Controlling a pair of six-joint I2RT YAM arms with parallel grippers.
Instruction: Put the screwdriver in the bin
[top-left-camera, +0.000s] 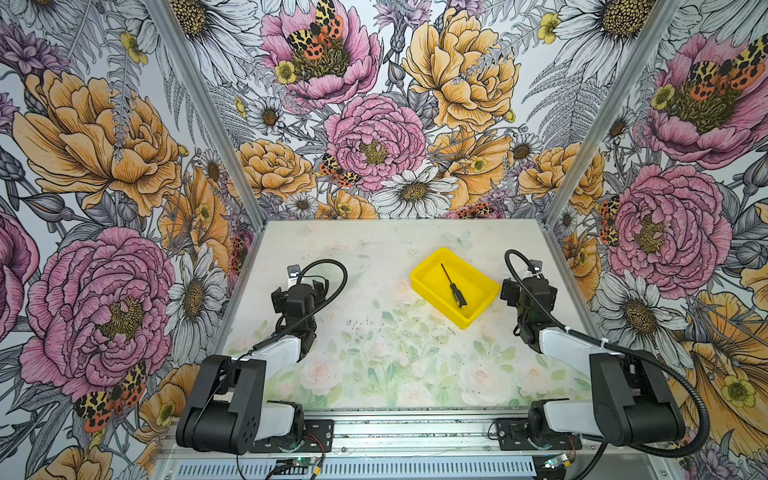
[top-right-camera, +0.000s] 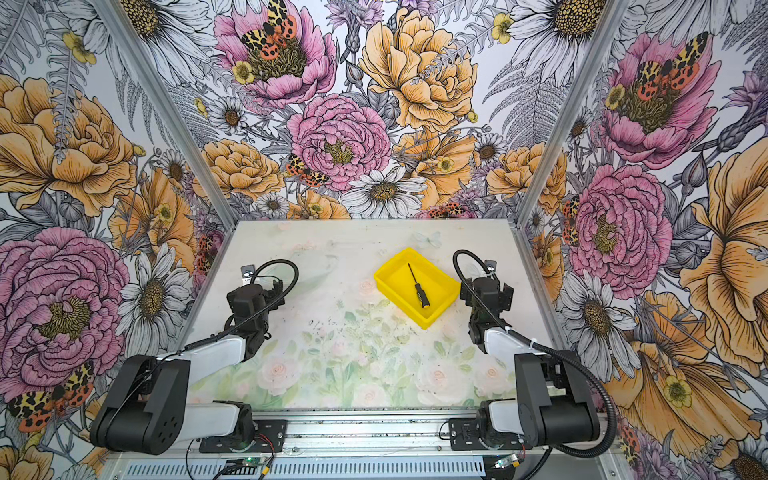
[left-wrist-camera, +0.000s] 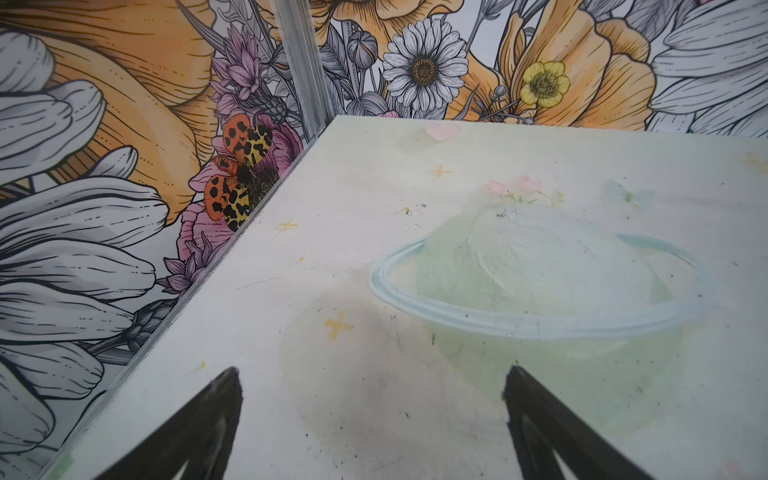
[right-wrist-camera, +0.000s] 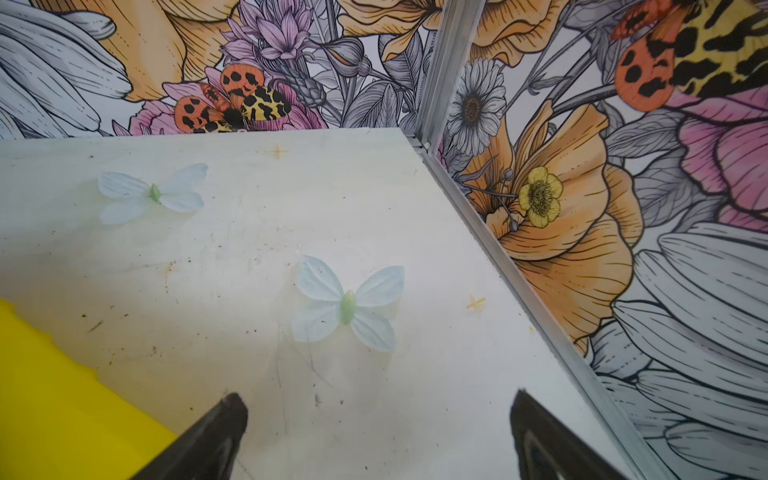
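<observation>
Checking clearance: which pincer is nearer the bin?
Right. The right pincer sits just right of the bin; the left pincer is far off to its left.

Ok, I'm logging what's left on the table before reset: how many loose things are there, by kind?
Screwdriver: 1, lying inside the bin
Yellow bin: 1
Total: 2
</observation>
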